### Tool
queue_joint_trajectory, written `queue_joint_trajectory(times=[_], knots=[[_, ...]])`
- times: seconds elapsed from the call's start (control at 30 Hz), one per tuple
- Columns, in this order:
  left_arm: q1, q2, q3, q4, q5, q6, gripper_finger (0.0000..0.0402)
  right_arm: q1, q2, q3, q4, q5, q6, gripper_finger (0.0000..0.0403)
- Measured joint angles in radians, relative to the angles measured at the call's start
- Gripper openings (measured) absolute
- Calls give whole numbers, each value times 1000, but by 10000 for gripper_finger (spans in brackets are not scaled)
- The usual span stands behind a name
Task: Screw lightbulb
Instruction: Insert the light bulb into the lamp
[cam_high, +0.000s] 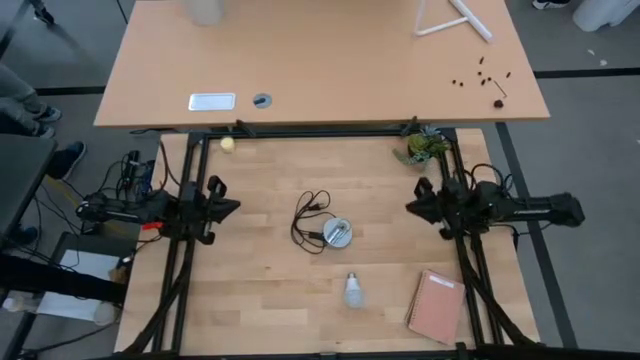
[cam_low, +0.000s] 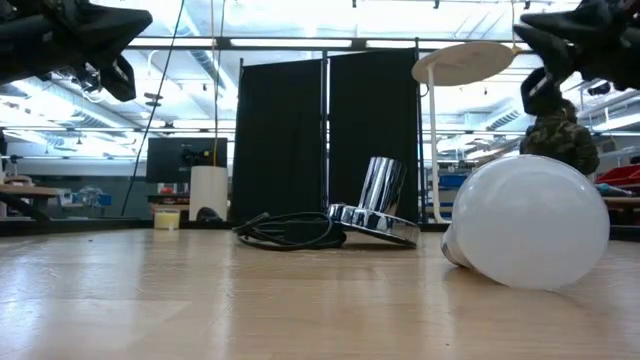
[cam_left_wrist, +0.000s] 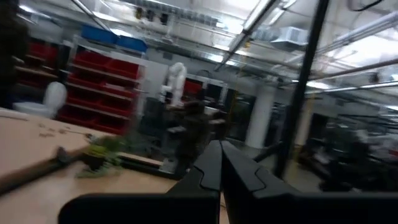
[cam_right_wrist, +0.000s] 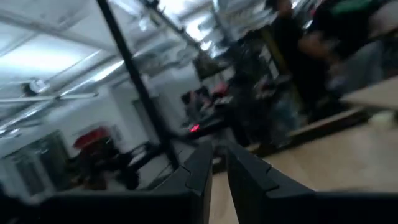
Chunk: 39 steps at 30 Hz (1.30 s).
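Note:
The white frosted lightbulb (cam_high: 353, 290) lies on its side on the wooden table, near the front edge; in the low view the lightbulb (cam_low: 528, 222) looms large at the right. A round silver socket (cam_high: 337, 233) with a coiled black cord (cam_high: 310, 218) rests mid-table, tilted on its base (cam_low: 374, 222). My left gripper (cam_high: 236, 206) hovers shut at the table's left side, and my right gripper (cam_high: 410, 207) hovers slightly open at the right side. Both are raised, hold nothing and point toward the middle.
A brown notebook (cam_high: 436, 306) lies at the front right. A small green plant (cam_high: 424, 148) stands at the far right corner and a yellowish ball (cam_high: 228, 144) at the far left. The socket's coiled cord lies between the two grippers. A second table (cam_high: 320, 60) stands beyond.

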Motion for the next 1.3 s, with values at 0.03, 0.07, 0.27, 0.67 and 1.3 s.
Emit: queue_joint_trajectory(times=[0.03,0.07,0.27,0.67,1.3], knots=[[0,1,0,5,-15,12,10,30,28,0,-4,27,-8,55],[0,2,0,5,-23,31,10,63,59,0,-7,71,-21,55],[-2,75,5,12,-103,141,41,248,276,45,-6,312,-48,55],[-2,364,151,13,-7,300,113,549,761,482,-224,611,-47,54],[-85,498,200,44,93,263,111,687,1363,879,-487,663,556,94]])
